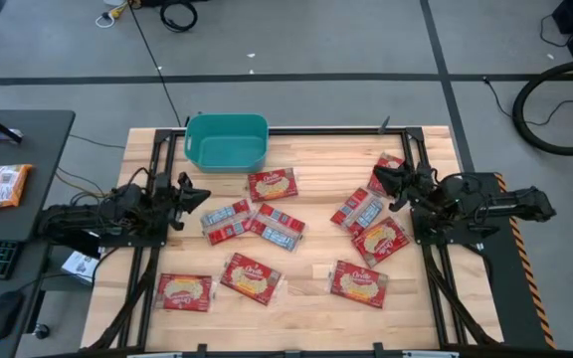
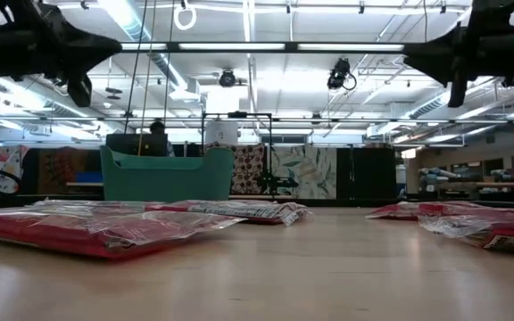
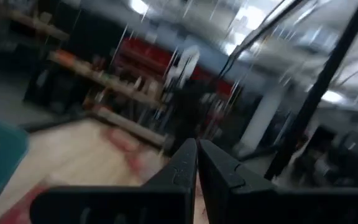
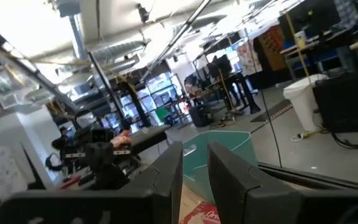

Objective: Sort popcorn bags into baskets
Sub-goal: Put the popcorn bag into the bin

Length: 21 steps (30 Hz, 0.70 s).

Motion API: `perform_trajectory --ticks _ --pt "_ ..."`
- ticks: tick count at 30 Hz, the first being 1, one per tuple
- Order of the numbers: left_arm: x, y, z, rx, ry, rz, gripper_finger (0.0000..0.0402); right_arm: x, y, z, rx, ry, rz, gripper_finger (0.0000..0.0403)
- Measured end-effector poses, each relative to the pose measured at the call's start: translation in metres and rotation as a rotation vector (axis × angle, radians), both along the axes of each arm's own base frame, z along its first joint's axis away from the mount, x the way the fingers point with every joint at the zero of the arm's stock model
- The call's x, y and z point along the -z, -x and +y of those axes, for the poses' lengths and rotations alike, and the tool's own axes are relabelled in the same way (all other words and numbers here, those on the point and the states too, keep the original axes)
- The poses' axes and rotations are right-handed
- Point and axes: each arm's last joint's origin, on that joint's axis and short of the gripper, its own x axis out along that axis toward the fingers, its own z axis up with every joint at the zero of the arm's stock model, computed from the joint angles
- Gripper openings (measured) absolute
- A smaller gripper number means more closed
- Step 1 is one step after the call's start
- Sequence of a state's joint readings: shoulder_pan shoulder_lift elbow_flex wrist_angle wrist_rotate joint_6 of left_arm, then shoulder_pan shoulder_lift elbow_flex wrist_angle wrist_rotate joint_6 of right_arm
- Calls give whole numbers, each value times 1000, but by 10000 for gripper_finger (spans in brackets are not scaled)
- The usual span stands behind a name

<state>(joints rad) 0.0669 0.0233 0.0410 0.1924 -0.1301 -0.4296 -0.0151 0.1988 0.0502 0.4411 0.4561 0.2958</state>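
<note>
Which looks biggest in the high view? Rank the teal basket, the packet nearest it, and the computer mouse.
1. Teal basket, plainly the largest.
2. Red-orange popcorn packet just below its right corner.
3. Computer mouse on the side desk; smaller than the packet, though not by much.

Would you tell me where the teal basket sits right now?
In the high view, the teal basket sits at the table's far edge, left of centre, just beyond a red-orange popcorn bag.

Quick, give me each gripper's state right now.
Left gripper: shut, holding nothing, raised above the table's left side.
Right gripper: open a little, holding nothing, raised above the table's right side.
</note>
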Motion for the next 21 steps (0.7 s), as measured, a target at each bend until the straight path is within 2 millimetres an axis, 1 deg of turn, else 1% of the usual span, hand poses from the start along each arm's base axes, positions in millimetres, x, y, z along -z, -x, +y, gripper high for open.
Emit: perform_trajectory --ticks 5,9,12,17,21 --pt "-18 -1 6 -90 -35 120 20 -11 -16 0 -50 25 98 79" --pt "-32 -7 14 -195 -118 195 20 -14 -37 1 -94 76 229 79" --pt "-38 -15 21 -236 -128 259 20 -16 -53 1 -109 145 317 79" --pt "-44 -32 28 -229 -108 358 20 -12 -74 1 -104 233 369 79" --pt "-53 -43 34 -229 -71 495 20 -8 -87 3 -172 260 340 79"
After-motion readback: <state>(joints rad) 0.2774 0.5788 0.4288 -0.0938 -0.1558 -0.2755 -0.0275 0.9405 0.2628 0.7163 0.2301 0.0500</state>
